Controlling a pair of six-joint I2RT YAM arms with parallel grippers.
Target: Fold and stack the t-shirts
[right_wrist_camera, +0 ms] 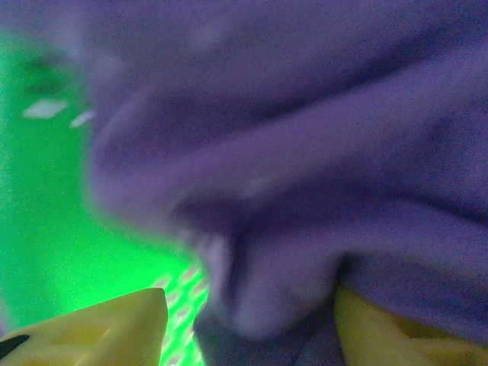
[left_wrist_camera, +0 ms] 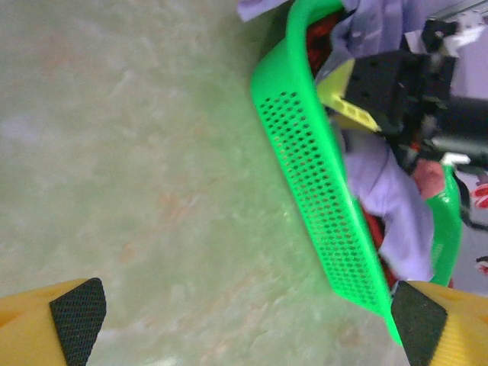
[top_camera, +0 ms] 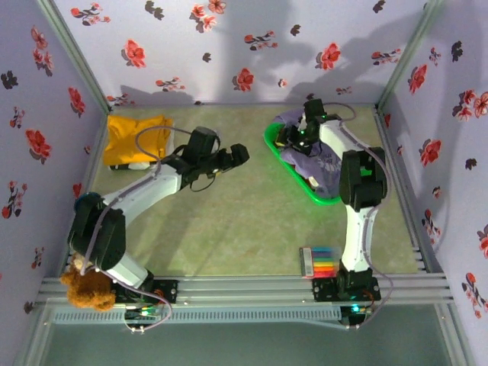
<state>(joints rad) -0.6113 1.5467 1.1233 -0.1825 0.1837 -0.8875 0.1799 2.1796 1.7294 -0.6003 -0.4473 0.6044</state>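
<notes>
Top external view: left gripper (top_camera: 236, 156) hung open over the table (top_camera: 244, 229) near frame centre, nothing between its fingers. The mustard-yellow t-shirt (top_camera: 136, 139) lay at upper left. The right gripper (top_camera: 293, 137) reached into the green basket (top_camera: 320, 200) at upper right, where the lavender t-shirt (top_camera: 326, 162) lay heaped.

Left wrist view: the fingers (left_wrist_camera: 76, 320) stood wide apart at the lower corners, with the basket (left_wrist_camera: 313, 175) at upper right.

Right wrist view: lavender cloth (right_wrist_camera: 305, 152) bulged between the two fingers (right_wrist_camera: 114, 328); whether they clamped it could not be told.

Black-and-white arms (top_camera: 149, 189), yellow fingers (left_wrist_camera: 23, 332)
</notes>
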